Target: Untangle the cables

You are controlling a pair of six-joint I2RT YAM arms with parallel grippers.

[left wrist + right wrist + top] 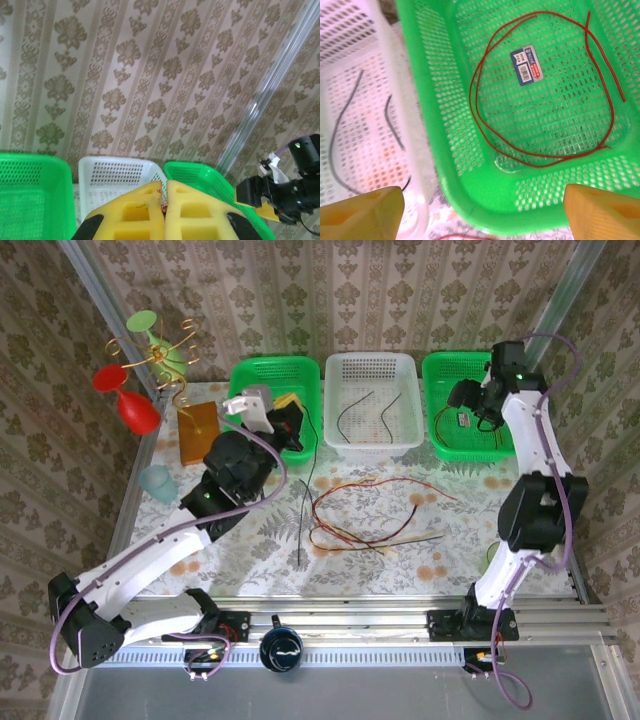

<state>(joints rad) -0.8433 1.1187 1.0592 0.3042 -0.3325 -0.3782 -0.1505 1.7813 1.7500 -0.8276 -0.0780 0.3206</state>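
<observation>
Light is bright and even, falling from above; shadows on the table [380,575] are faint and soft. In the right wrist view the white basket [350,100] is washed out, the green basket [470,190] shows a glare patch, and the right fingers [360,215] blur. The left pads [145,215] look soft; the post [270,90] glints.

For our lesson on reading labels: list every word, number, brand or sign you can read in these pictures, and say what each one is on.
On the floor of the green basket, a sticker: a barcode and small print, too blurred to read.
No other text can be read.
</observation>
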